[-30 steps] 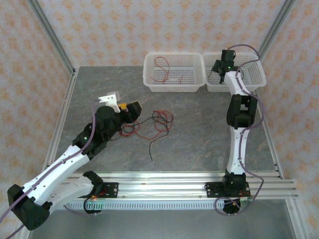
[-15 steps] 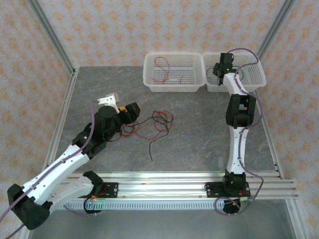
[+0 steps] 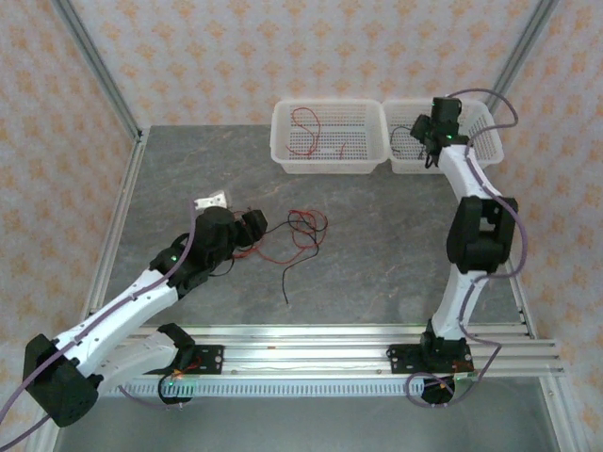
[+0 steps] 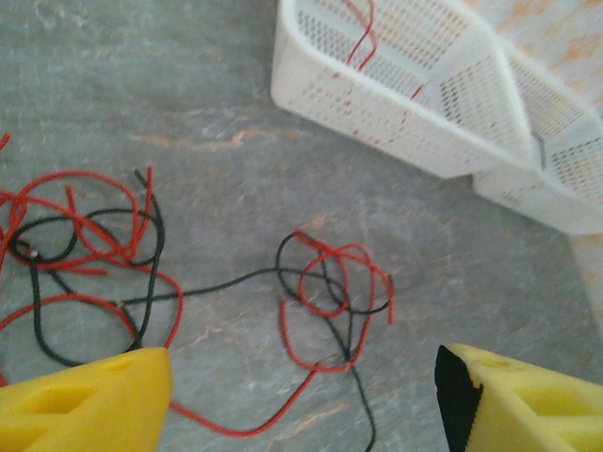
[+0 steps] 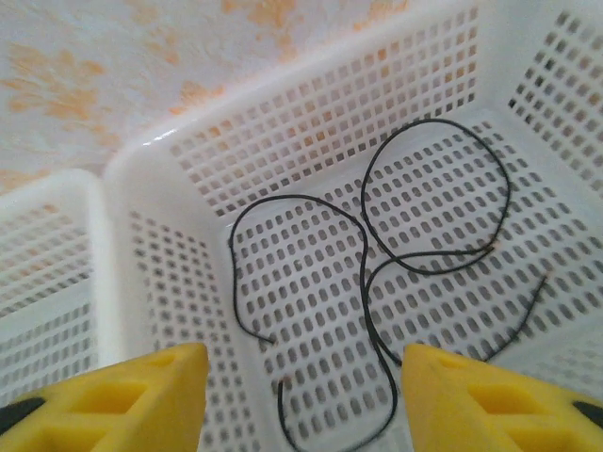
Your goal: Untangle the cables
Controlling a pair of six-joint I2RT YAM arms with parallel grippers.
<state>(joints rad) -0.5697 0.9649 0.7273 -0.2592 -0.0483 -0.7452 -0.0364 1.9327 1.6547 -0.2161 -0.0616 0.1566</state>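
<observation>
A tangle of thin red and black cables (image 3: 300,229) lies mid-table; in the left wrist view it shows as a looped knot (image 4: 332,282) and a second cluster (image 4: 89,235) joined by a black strand. My left gripper (image 3: 252,226) hovers at the tangle's left end, open, with nothing between its yellow fingers (image 4: 89,395). My right gripper (image 3: 429,141) hangs over the right basket, open and empty (image 5: 301,400). A loose black cable (image 5: 377,254) lies on that basket's floor. A red cable (image 3: 306,127) lies in the left basket.
Two white perforated baskets stand side by side at the back, the left basket (image 3: 327,162) and the right basket (image 3: 485,141). A black strand's tail (image 3: 287,282) trails toward the near edge. Aluminium rails frame the table's sides and front.
My right gripper has opened and the black cable now rests in the right basket; that arm swung rightward. My left arm shifted slightly nearer and lower by the tangle.
</observation>
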